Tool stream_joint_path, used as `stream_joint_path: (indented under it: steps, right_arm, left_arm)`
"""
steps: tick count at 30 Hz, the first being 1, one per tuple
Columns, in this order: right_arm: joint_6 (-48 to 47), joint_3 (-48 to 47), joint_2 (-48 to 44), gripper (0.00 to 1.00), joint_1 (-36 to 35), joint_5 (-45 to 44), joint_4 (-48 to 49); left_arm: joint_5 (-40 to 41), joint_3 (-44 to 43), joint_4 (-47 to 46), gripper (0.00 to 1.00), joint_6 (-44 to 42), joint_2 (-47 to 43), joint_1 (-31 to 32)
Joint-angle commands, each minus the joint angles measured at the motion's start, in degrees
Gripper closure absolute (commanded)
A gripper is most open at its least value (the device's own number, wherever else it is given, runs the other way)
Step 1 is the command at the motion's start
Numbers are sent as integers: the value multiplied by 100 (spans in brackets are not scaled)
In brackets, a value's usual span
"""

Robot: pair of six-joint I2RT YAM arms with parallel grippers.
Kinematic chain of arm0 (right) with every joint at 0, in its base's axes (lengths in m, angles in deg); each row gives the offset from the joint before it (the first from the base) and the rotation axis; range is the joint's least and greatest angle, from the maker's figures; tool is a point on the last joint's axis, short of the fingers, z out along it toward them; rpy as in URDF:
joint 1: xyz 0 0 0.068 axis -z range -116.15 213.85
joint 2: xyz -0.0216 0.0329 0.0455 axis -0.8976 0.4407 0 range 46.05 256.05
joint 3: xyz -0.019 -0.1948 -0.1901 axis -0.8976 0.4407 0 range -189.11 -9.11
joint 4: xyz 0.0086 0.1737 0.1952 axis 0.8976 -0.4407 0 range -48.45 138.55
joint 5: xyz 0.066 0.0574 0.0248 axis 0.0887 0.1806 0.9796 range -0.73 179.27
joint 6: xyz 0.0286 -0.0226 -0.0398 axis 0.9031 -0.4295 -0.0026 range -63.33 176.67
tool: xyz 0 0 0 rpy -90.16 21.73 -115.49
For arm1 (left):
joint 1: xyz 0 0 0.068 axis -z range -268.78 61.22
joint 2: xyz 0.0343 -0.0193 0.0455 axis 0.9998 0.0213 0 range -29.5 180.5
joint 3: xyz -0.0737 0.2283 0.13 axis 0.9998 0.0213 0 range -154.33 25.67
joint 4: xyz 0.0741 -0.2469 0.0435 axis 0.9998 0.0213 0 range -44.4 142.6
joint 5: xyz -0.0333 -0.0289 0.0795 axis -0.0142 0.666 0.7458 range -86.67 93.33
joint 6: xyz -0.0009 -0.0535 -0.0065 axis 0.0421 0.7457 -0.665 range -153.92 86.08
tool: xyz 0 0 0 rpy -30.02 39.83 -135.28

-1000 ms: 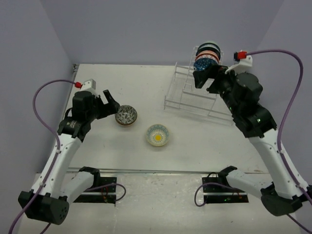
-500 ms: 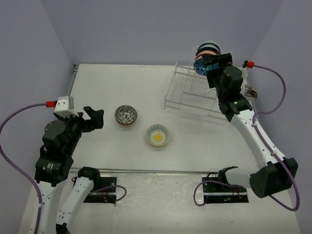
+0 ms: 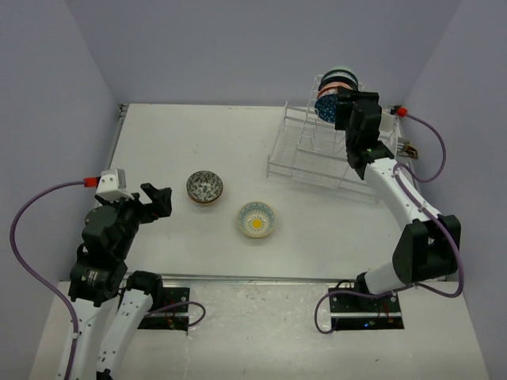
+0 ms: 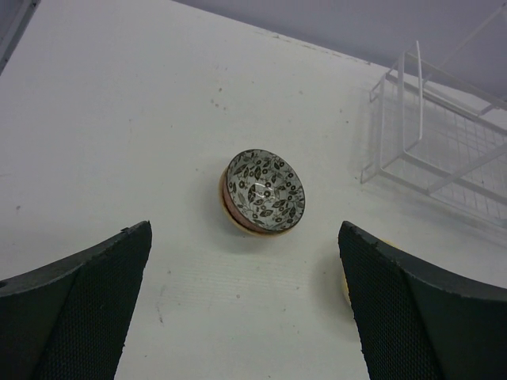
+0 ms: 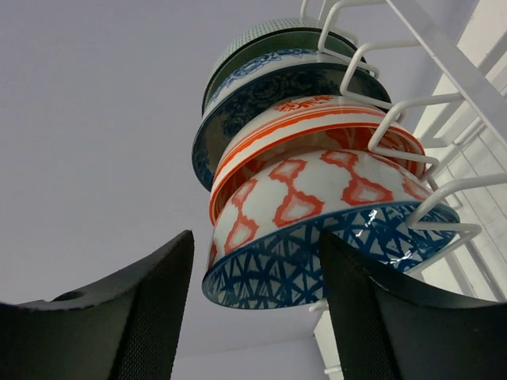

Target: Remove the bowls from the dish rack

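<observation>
The white wire dish rack point(image 3: 317, 150) stands at the table's far right, with several bowls point(image 3: 336, 89) upright in its tall tier. In the right wrist view the nearest one is a bowl with a blue lattice inside and red-and-white outside point(image 5: 317, 237). My right gripper point(image 3: 342, 111) is open, its fingers either side of that bowl's rim without touching it. A dark floral bowl point(image 3: 205, 188) and a yellow-centred bowl point(image 3: 257, 219) sit on the table. My left gripper point(image 3: 158, 198) is open and empty, left of the floral bowl point(image 4: 265, 192).
The rack's low base point(image 4: 444, 134) shows at the right of the left wrist view. Lilac walls close in the table on three sides. Purple cables trail from both arms.
My left arm has drawn back toward its base, away from the floral bowl. My right gripper has moved down and in to the front bowl in the rack.
</observation>
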Motion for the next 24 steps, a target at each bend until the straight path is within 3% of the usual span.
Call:
stream_joint_path:
  steps: [1, 2, 5, 6, 8, 9, 16, 24]
  right_arm:
    - [174, -188, -11, 36, 10, -241, 626]
    - [235, -118, -20, 46, 19, -337, 696]
    - [375, 66, -46, 63, 28, -469, 889]
    - [437, 102, -46, 74, 19, -478, 899]
    - [560, 146, -11, 82, 19, -452, 960]
    - [622, 181, -2, 91, 19, -426, 969]
    - [1105, 410, -81, 100, 19, -364, 1083]
    - [807, 753, -345, 100, 19, 180, 2497]
  left_arm:
    - [-145, 52, -380, 0, 33, 74, 9]
    - [-171, 61, -389, 0, 16, 83, 9]
    - [-198, 61, -397, 0, 7, 109, 9]
    - [-198, 61, -398, 0, 7, 101, 9]
    - [-207, 61, -398, 0, 7, 92, 18]
    - [-207, 61, -389, 0, 7, 92, 18]
    - [-207, 69, -406, 0, -2, 83, 35]
    - [-172, 69, -406, 0, 7, 83, 35]
